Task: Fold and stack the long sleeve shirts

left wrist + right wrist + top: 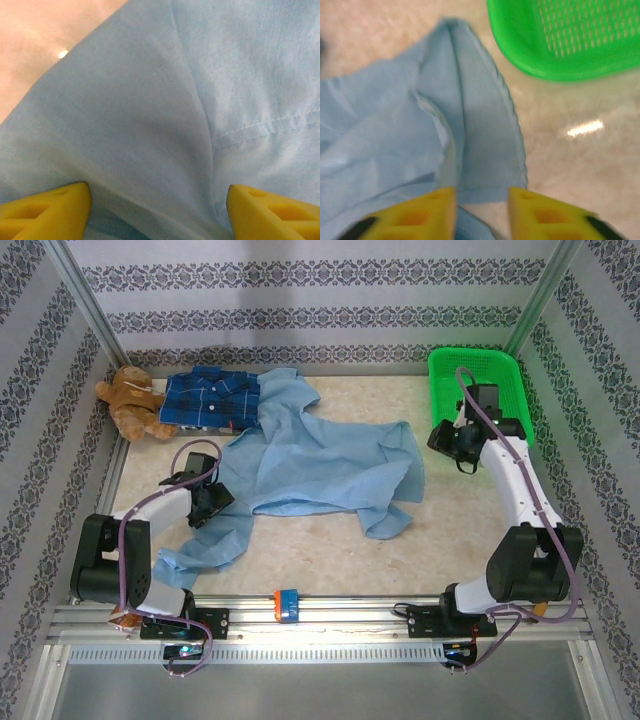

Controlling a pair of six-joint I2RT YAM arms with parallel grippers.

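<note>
Left fingers (45, 212) spread wide, straddling light blue shirt (320, 465), nothing gripped. Right fingers (545, 217) narrowly parted over its hem, empty. Shirt sprawls across counter (470, 530), long axis lower left to centre right. Plaid shirt (210, 400) upper left.

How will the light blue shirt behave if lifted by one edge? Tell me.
Probably floppy: the light blue shirt lies crumpled in soft folds, so it would likely drape. Likely light, as the cloth looks thin. Pushed, it would probably bunch rather than slide whole.
</note>
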